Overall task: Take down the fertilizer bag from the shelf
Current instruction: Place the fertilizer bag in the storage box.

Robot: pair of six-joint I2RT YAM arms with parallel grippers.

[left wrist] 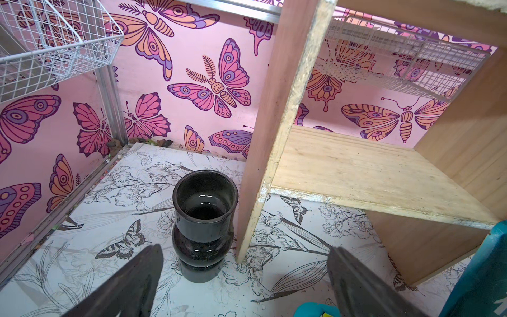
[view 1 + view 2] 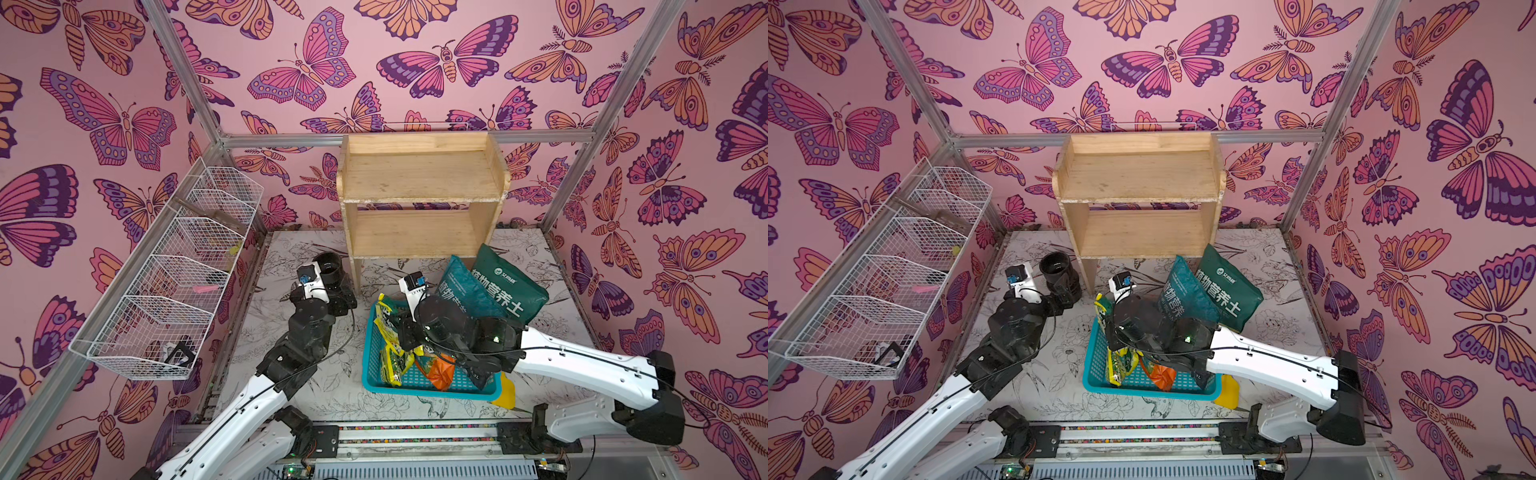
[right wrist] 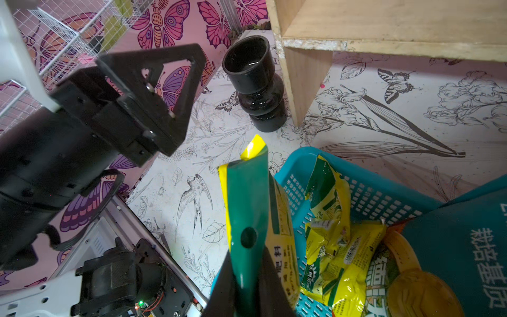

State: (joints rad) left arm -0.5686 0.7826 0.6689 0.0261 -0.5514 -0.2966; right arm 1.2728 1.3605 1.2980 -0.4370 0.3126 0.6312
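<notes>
Enclosure lined with pink butterfly paper on an aluminium frame; floor is a white sheet with line-drawn flowers. The shelf (image 2: 419,178) stands at the back centre, and both of its tiers are bare in both top views. The fertilizer bag (image 3: 247,208), a yellow and green packet, is off the shelf: it is held at the far-left corner of the teal basket (image 2: 374,347), in front of the shelf. The right gripper (image 3: 248,285) is clamped narrowly on the bag's green top strip, beside the hang hole. The bag's body runs down against the basket wall. Whether its bottom rests inside the basket cannot be told, since the arm covers it from above. Other yellow packets and an orange one lie in the same basket. Two green soil bags (image 2: 494,291) lean behind the basket, to the right of the shelf's foot. The left gripper (image 1: 245,260) is spread wide and empty, well above the floor. It faces the black vase (image 2: 327,268) just beside the shelf's left leg. The wire rack (image 2: 174,270) on the side wall plays no part. Assessment: removal from the shelf is complete. What appears to remain is setting the bag down, releasing it and clearing the arm.
</notes>
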